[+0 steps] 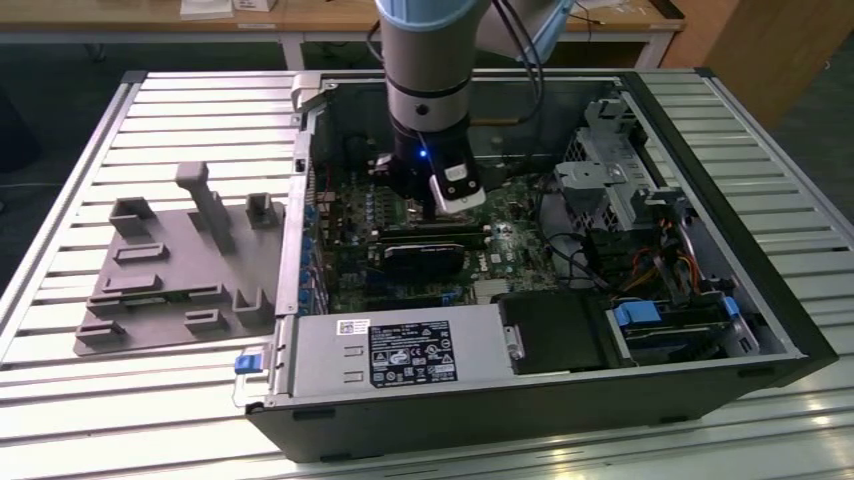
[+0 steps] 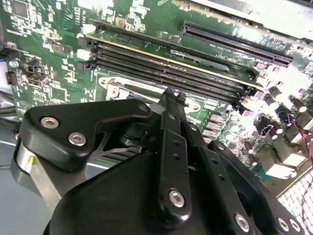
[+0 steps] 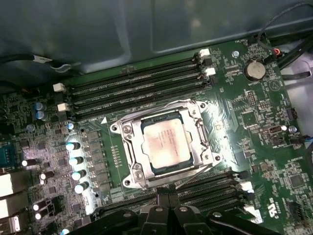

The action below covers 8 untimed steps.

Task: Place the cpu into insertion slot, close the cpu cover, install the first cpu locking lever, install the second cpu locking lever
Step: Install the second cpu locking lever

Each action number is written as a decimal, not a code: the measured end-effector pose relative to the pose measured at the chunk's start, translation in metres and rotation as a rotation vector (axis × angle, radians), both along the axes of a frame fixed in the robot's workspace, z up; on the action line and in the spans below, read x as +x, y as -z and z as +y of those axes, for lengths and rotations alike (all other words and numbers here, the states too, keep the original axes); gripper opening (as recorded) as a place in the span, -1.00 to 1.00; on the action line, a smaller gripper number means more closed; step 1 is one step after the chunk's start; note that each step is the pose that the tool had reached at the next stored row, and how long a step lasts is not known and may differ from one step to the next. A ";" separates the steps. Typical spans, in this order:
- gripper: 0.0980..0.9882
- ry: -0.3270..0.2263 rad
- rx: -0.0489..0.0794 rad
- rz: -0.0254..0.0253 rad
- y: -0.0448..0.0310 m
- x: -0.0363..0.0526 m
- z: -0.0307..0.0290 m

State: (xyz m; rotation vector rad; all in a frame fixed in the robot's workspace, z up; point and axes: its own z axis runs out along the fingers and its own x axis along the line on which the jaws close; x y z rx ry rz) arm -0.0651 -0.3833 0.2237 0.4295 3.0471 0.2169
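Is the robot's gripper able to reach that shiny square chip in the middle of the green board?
Probably yes. In the first wrist view the gripper sits just beside the cpu, which lies in its socket under the cpu cover; nothing stands between them.

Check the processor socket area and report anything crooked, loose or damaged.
Nothing stands out. In the first wrist view the cpu lies flat and square in its socket, with the cpu cover closed around it; no visible damage.

Labels sit on the power supply point(image 1: 400, 355), but none of their print is legible. The motherboard carries a readable DELL logo
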 end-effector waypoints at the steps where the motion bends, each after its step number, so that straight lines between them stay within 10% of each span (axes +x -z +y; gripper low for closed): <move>1: -0.99 0.000 0.007 0.0000 0.0007 -0.0006 -0.0004; 8: -0.99 0.000 0.039 -0.0001 0.0056 -0.0043 -0.0051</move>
